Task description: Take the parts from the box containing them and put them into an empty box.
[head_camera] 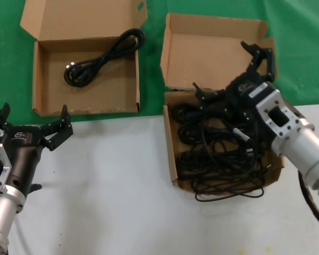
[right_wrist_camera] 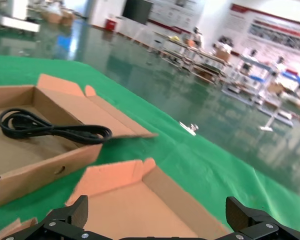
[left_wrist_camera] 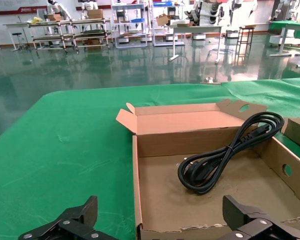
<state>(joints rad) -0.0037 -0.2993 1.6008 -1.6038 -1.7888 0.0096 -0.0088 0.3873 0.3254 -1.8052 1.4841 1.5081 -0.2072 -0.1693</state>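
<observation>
Two cardboard boxes sit side by side, partly on green cloth (head_camera: 212, 8), partly on the white table (head_camera: 111, 186).

The wide box (head_camera: 85, 79) on our left holds one cord (head_camera: 101, 57), a looped bundle lying diagonally across its floor, one end resting up at the back wall near the lid hinge. The left wrist view shows the same cord (left_wrist_camera: 225, 152) lying loose, touching nothing but the box (left_wrist_camera: 190, 135).

The squarish box (head_camera: 173, 154) on our right is full of tangled cords (head_camera: 218, 159); one loop spills over its front edge onto the table.

Our right gripper (head_camera: 233, 68) hangs over the back part of the squarish box, fingers spread wide, one finger near the lid, the other above the cords. We see nothing between them.

Our left gripper (head_camera: 32, 121) waits over the table, just in front of the wide box's near wall, fingers also spread wide and empty.

From the right wrist, the wide box (right_wrist_camera: 45, 165) and its cord (right_wrist_camera: 50, 129) show beyond the squarish box's lid (right_wrist_camera: 140, 200).
</observation>
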